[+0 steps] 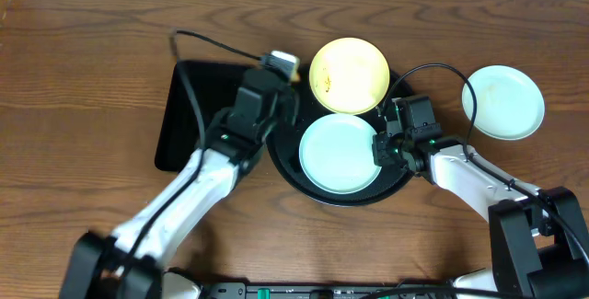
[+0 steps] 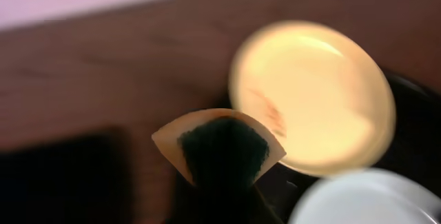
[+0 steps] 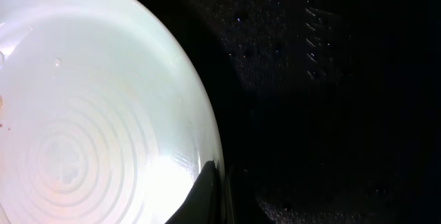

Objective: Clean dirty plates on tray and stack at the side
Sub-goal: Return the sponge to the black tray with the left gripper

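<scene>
Left wrist view: blurred throughout; the smear on the yellow plate (image 2: 310,100) has no readable outline.
Sponge (image 2: 220,148): hides the fingertips of the left pincer (image 1: 285,65) clamped on it.
Mint plate (image 3: 103,114): cut off by the left and bottom edges in the right wrist view; only a corner arc shows in the left wrist view.
Right pincer (image 3: 209,186): only a dark closed tip shows, cut off at the bottom edge, at the plate's rim; contact cannot be told.
Round tray (image 1: 342,199): largely covered by two plates and the left arm (image 1: 198,184).
Rectangular tray (image 1: 170,124): right side hidden under the same arm.
</scene>
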Controlling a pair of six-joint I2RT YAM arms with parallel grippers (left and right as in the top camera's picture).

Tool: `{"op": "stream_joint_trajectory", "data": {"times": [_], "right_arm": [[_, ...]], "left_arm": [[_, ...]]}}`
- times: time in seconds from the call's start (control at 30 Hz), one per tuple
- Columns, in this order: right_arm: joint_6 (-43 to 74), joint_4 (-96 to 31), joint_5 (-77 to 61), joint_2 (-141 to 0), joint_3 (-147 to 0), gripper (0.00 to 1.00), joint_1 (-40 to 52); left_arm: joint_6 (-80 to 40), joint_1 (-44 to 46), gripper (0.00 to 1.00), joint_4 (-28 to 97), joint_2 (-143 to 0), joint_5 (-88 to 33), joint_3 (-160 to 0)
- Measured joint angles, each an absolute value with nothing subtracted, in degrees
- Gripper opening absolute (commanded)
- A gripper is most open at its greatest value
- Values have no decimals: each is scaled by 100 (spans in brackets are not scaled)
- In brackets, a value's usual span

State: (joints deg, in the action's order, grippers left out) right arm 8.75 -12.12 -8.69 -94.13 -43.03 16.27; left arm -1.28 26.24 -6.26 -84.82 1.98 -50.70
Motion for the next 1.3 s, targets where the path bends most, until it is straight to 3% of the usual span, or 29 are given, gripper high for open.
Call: {"op": "stream_joint_trajectory", "data": {"times": [0.27,0.53,0.7,0.77,0.8,0.87,1.07,1.1,1.17,1.2,1.3], "right_arm": [[864,-1256,-773,-9413,-4300,13,1627],[864,-1258,-720,-9415,-4298,18,1619],[864,-1258,-707,-9415,-4298,18,1619],[864,-1256,-705,-9415,-4298,20,1619],[862,-1258,-705,-9415,-4298,23,1619],[858,-1260,-701,-9415,-4298,31,1619],[851,-1256,-707,-9415,-4298,38,1621],[851,-1256,-709,-9415,-4298,35,1619],[829,-1256,-707,-9415,-4298,7,1619],[851,-1262,-698,-9415,-4298,1,1619],[871,-1247,-760,-9411,-4303,1,1619]], "left_arm": [[-429,1848,8,781,-8099,1149,-5068],[-738,3,8,1275,-8941,150,-5070],[-753,-322,9,1258,-9577,-226,-5070],[-753,-322,25,1146,-9819,-311,-5070],[-779,-322,52,1116,-9874,-318,-5070],[-768,-322,78,1083,-9929,-349,-5070],[-790,-322,83,1050,-9931,-399,-5070],[-790,-322,83,1048,-9931,-399,-5070],[-790,-322,85,1050,-9931,-399,-5070],[-788,-322,85,1048,-9931,-399,-5070],[-788,-322,86,1048,-9931,-399,-5070]]}}
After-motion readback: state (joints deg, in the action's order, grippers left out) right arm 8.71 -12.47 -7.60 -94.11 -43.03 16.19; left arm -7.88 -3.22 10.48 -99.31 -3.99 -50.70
